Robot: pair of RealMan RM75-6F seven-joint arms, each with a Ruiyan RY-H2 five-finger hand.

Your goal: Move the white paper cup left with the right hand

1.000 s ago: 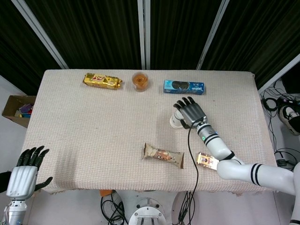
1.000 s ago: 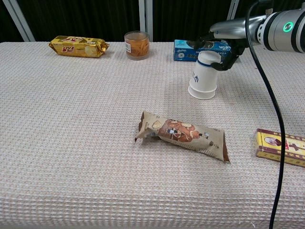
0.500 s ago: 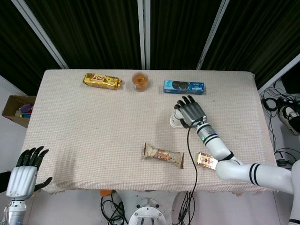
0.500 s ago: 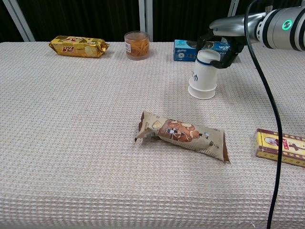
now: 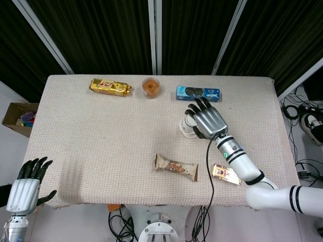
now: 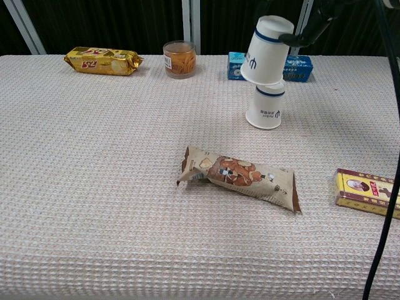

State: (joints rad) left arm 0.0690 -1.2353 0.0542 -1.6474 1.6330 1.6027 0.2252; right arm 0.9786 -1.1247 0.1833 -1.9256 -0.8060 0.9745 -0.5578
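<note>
In the chest view an upside-down white paper cup (image 6: 266, 50) with a blue ring hangs tilted above the table, held by my right hand (image 6: 307, 30) from its right side. A second matching cup (image 6: 264, 107) stands upside down on the table directly beneath it. From the head view my right hand (image 5: 207, 120) covers part of the held cup, and much of the cups shows at its left. My left hand (image 5: 26, 187) hangs off the table's near left corner, fingers apart and holding nothing.
A brown snack bar (image 6: 240, 176) lies in front of the cups and a yellow box (image 6: 367, 192) at the near right. Along the far edge lie a gold snack pack (image 6: 103, 60), an amber jar (image 6: 179, 59) and a blue cookie box (image 6: 294, 65).
My right hand has risen with one cup, lifting it off a second cup that stays on the table. The left hand has not moved.
</note>
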